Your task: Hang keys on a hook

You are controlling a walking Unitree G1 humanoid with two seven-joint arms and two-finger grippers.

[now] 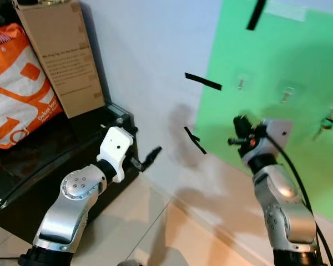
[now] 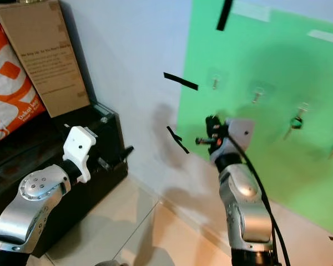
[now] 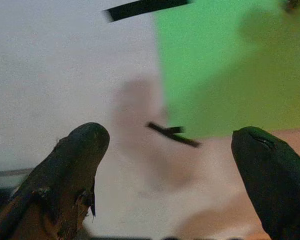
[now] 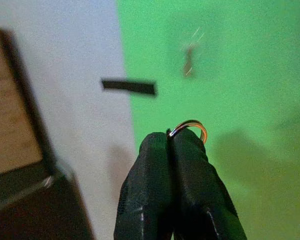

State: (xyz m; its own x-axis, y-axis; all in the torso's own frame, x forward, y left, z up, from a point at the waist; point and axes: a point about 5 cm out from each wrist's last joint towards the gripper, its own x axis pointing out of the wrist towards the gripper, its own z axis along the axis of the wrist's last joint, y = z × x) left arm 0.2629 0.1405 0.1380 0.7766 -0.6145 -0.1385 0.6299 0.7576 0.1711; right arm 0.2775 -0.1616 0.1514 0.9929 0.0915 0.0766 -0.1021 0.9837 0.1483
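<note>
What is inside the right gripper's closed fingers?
The right gripper is pinched shut on a metal key ring, whose loop pokes out past the fingertips towards the green board. Any keys on it are hidden between the fingers.

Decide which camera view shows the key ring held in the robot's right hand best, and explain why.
The right wrist view: the key ring pokes out as a bright loop between the shut fingers of the right hand, against the green sheet. In the eye views the hand appears small and dark, and the ring cannot be made out.

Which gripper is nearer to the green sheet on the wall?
Right. The right gripper, pinching a key ring, is raised before the green sheet; the left gripper is beside it, facing bare wall.
</note>
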